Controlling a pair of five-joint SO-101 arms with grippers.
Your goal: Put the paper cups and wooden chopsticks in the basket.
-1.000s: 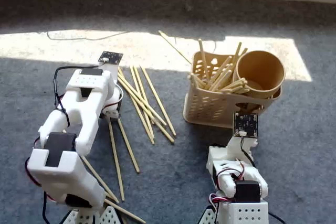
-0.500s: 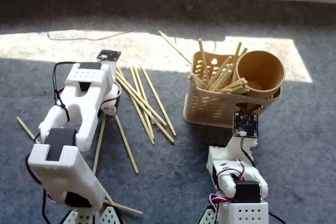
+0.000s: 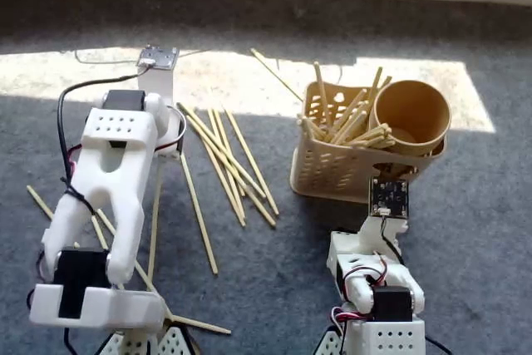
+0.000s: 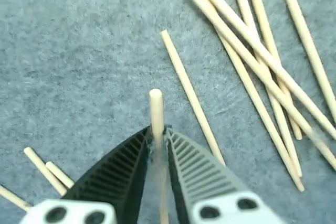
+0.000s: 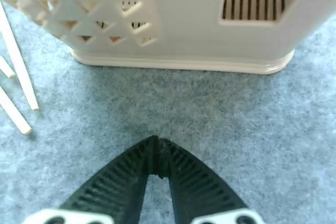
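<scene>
My left gripper (image 4: 157, 132) is shut on a wooden chopstick (image 4: 156, 100), whose tip sticks out past the fingertips just above the grey carpet. Several loose chopsticks (image 4: 252, 61) lie fanned out beside it, also seen in the high view as loose chopsticks (image 3: 224, 155) right of the left arm (image 3: 116, 155). The tan basket (image 3: 332, 174) holds a paper cup (image 3: 411, 114) and a bundle of chopsticks (image 3: 349, 120). My right gripper (image 5: 157, 158) is shut and empty, low over the carpet, a short way in front of the basket wall (image 5: 184, 24).
More chopsticks lie near the left arm's base (image 3: 50, 203) and at the front edge (image 3: 199, 324). One chopstick (image 3: 277, 76) rests behind the basket. A thin cable (image 3: 108, 57) runs across the sunlit strip. The right arm (image 3: 378, 288) stands just before the basket.
The left arm has stretched farther away from its base. The chopstick beneath it swung its near end to the left. More chopsticks show near its base. The right arm has not moved.
</scene>
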